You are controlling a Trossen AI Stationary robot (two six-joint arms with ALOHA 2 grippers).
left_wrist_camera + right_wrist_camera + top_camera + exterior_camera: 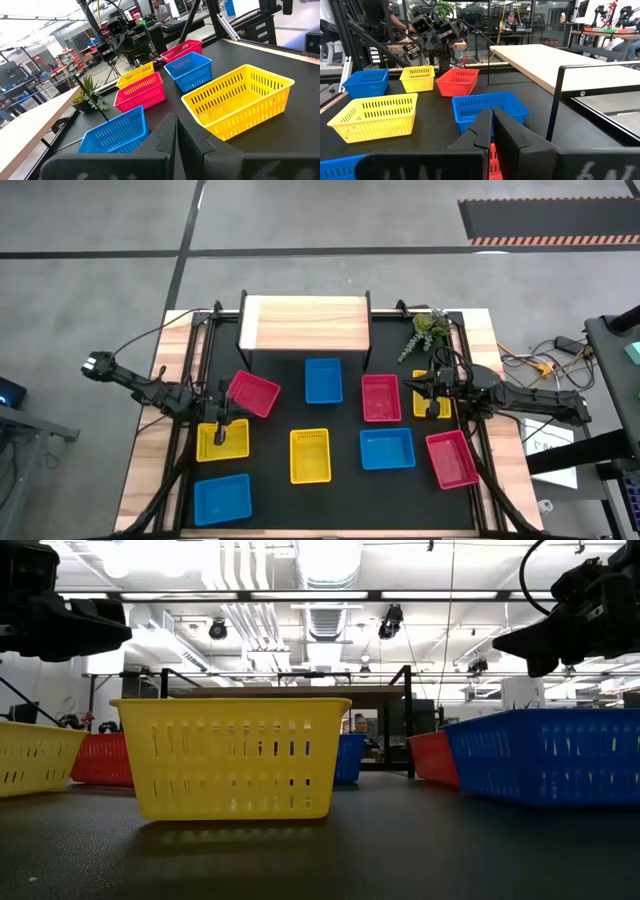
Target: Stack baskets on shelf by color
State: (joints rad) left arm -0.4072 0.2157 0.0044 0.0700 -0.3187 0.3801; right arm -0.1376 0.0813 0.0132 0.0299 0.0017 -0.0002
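**Still nothing stacked**

Overhead, nine baskets are lying scattered on the worktop; the shelf [305, 322] at its far edge is sitting bare. At both wrists, the left gripper [176, 131] and right gripper [492, 125] are hovering with fingers closed. Better opening wide before descending squarely over one rim.

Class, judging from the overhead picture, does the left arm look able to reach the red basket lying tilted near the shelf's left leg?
Probably yes: the left hand, shut, hovers right beside that red basket, with nothing between them.

Two dark jointed arms trailing black cables, each tool [176, 150] seemingly matte black with angular fingers.
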